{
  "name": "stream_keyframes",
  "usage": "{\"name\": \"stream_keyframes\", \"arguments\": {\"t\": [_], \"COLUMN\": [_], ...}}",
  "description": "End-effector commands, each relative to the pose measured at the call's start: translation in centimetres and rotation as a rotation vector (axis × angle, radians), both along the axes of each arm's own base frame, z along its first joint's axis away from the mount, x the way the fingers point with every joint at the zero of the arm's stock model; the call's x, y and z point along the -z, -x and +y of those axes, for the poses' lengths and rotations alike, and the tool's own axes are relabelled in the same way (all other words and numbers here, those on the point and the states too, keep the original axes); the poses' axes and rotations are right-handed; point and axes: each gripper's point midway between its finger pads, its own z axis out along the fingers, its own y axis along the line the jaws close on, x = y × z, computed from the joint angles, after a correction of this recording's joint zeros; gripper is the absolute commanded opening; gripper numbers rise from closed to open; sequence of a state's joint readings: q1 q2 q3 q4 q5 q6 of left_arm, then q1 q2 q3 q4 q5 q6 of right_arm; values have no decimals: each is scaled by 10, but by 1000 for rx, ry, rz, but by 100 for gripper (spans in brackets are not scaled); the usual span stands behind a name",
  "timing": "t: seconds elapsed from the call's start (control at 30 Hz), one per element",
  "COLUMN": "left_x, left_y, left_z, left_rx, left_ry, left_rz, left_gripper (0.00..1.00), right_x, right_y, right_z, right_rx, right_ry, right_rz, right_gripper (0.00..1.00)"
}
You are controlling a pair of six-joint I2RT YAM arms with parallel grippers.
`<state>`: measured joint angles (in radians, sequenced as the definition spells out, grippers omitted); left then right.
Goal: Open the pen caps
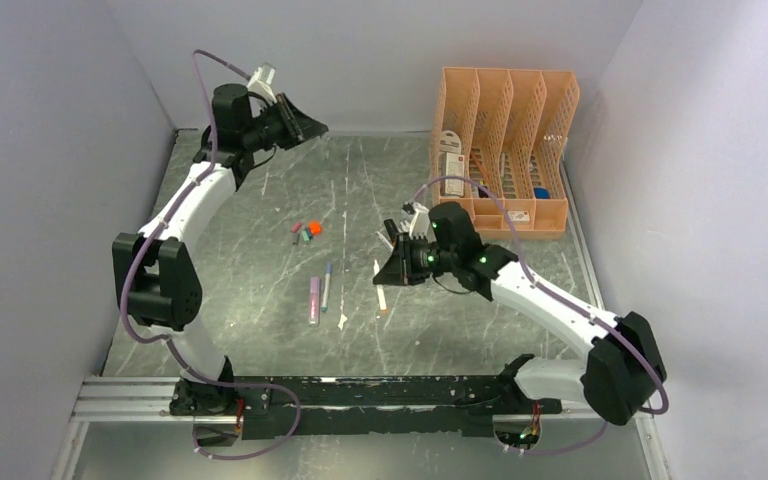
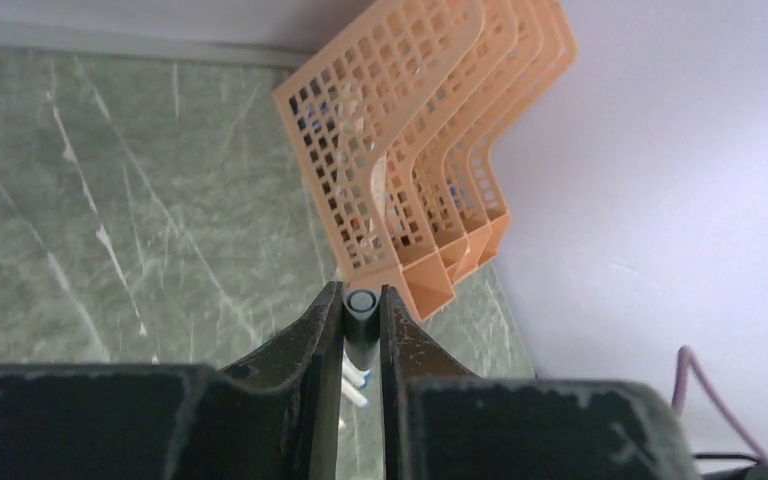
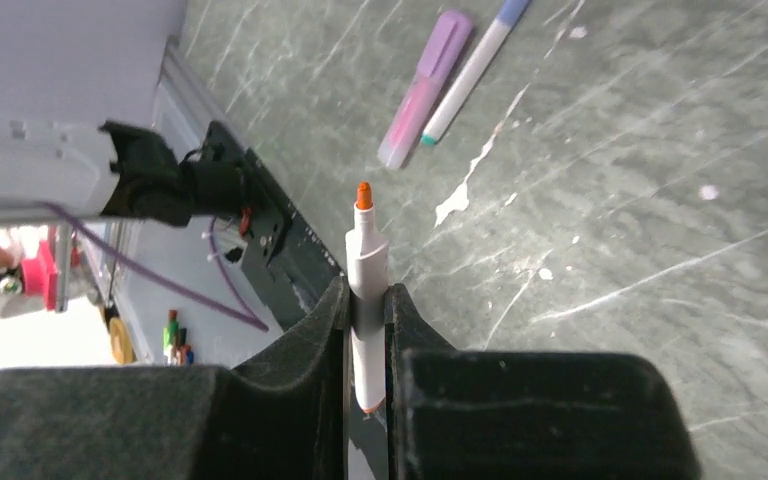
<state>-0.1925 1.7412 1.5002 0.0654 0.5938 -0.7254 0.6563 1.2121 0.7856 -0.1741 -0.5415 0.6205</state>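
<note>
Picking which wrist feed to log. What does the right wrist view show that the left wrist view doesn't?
Only right wrist: the right hand shut on a white pen with its orange tip bare, and a pink-purple highlighter beside a blue-ended pen on the table. Only left wrist: the left hand shut on a dark round-ended piece, cap or pen unclear, and the orange file rack. Both: the green marbled table and a clamped hand.

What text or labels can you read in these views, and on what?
None readable.
Packet in the orange organizer: print too small to read.
White tag at the organizer's front: blurred.
White pen in the right gripper: no lettering visible.
Black marker in the left gripper: no lettering visible.
</note>
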Motion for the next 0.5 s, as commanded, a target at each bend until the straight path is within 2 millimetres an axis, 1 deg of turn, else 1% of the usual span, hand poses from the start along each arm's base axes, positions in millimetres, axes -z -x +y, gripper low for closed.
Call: {"name": "stream_keyframes", "arguments": {"t": [0.0, 0.03, 0.1, 0.2, 0.23, 0.33, 0.4, 0.47], "left_x": [43, 61, 97, 134, 142, 164, 173, 179], "left_y": [30, 38, 58, 85, 93, 108, 113, 115], "left_z": [5, 13, 34, 64, 72, 89, 97, 99], "left_rx": [20, 4, -37, -96, -111, -152, -148, -147], "left_ry": [-171, -231, -354, -511, -550, -622, -674, -692], "left_rz": [159, 210, 309, 405, 428, 484, 485, 501], "left_gripper": [7, 7, 7, 7, 7, 7, 7, 7], "right_x": [2, 6, 23, 43, 54, 71, 79, 86], "right_y": [-44, -58, -82, -115, -123, -147, -160, -169], "right_z": [-13, -18, -30, -44, -47, -49, -47, -43], "right_rx": [73, 93, 127, 156, 156, 171, 181, 181], "right_ry": [209, 291, 457, 647, 704, 801, 838, 857], "right_rz": [-73, -88, -104, -139, -133, -147, -155, -155], "right_gripper": [0, 0, 0, 0, 0, 0, 0, 0]}}
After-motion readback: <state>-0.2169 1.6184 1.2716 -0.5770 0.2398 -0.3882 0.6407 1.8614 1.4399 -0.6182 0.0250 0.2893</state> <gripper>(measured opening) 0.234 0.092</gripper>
